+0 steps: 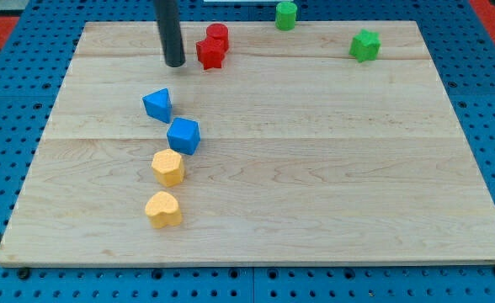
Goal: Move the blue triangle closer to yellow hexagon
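Camera view shows a pale wooden bench resting on a blue pegboard surface. The dark rod comes down from the upper edge of the frame, left of centre, and my tip sits on the wood near the top of the board. There are no fingers on this arm, only the bare rod, so it has hold of nothing. The blue triangle lies below and slightly left of my tip, apart from it. Just below and right of the triangle is a blue cube, close beside it, though I cannot tell if they touch. The yellow hexagon sits directly under the cube, just beside it, and a yellow heart-shaped block lies a little lower in the frame. Just right of my tip stand two red blocks, a red cylinder and a red star, touching each other. A green cylinder is at the top edge, and a green star sits in the upper right
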